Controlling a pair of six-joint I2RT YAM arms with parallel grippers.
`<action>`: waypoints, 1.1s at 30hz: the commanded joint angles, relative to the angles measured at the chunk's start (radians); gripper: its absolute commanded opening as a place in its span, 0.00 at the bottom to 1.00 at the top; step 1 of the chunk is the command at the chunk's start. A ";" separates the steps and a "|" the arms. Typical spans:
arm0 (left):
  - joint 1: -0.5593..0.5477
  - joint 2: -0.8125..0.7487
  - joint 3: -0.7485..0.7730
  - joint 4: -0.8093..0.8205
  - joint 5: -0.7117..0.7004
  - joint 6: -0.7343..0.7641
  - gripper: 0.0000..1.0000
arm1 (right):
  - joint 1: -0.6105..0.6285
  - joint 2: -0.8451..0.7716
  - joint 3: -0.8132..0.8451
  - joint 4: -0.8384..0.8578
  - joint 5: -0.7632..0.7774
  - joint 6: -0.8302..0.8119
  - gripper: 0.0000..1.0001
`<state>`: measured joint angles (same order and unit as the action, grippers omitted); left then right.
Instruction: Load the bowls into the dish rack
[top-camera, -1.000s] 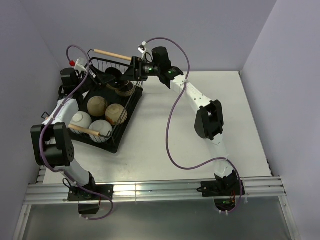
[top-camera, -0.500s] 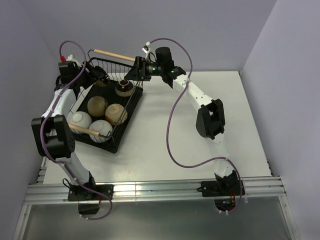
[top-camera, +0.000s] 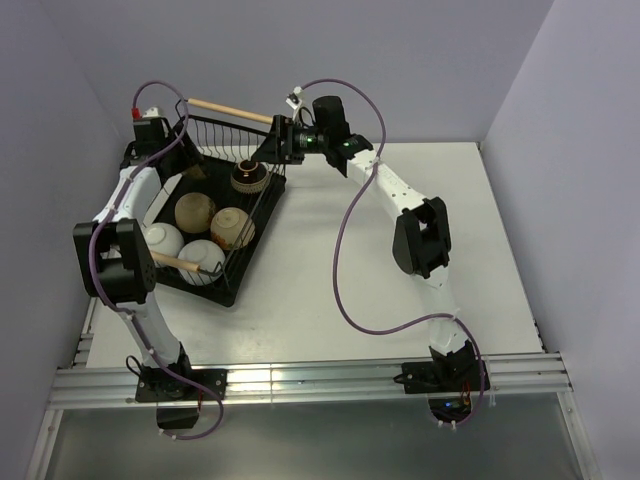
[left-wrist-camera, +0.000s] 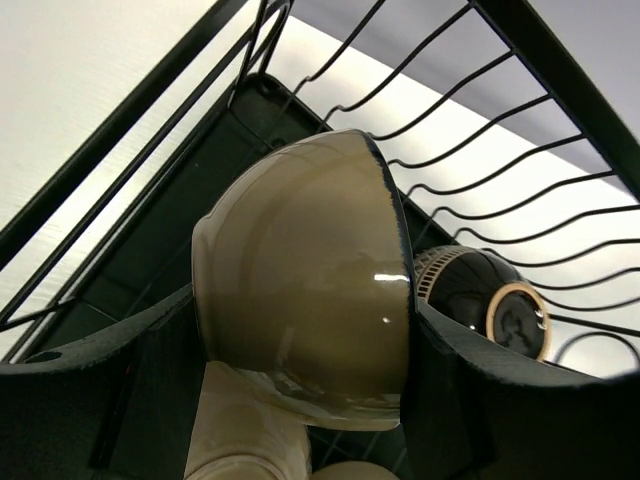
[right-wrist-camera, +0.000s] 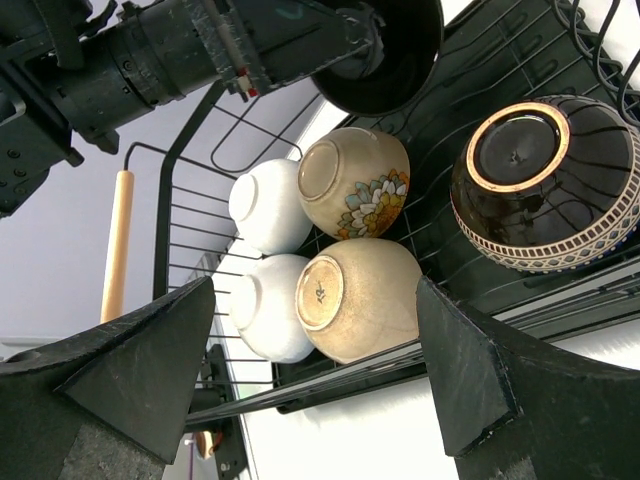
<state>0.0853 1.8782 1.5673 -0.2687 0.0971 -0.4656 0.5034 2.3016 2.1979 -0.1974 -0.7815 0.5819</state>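
Top external — dish rack (top-camera: 225, 293) at the far left of the table (top-camera: 500, 250), five bowls inside, a sixth clamped above it.

Left wrist: left gripper (left-wrist-camera: 300, 325) closed on the glossy bowl (left-wrist-camera: 300, 270) with a dark rim, one finger pressed to each side, tilted over the rack's far-left corner, wire wall behind. Right gripper (top-camera: 268, 150) spread wide, holding nothing, hanging at the rack's far right edge just beside the brown bowl (top-camera: 248, 177), foot ring up. Nearer the arm bases — two cream bowls (top-camera: 194, 212) side by side mid-rack, one painted with flowers, then two white bowls (top-camera: 160, 240) by the near wooden handle (top-camera: 180, 263), all tipped bottom-up or sideways.
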 joint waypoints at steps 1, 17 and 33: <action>-0.030 -0.013 0.086 0.043 -0.092 0.085 0.00 | -0.009 -0.051 -0.007 0.039 -0.019 -0.016 0.88; -0.150 0.025 0.112 0.097 -0.402 0.441 0.00 | -0.019 -0.048 -0.009 0.035 -0.018 -0.022 0.89; -0.205 0.096 0.099 0.125 -0.550 0.818 0.00 | -0.029 -0.051 -0.018 0.030 -0.024 -0.024 0.89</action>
<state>-0.1169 1.9770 1.6215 -0.2138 -0.3973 0.2707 0.4862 2.3016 2.1849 -0.1955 -0.7929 0.5751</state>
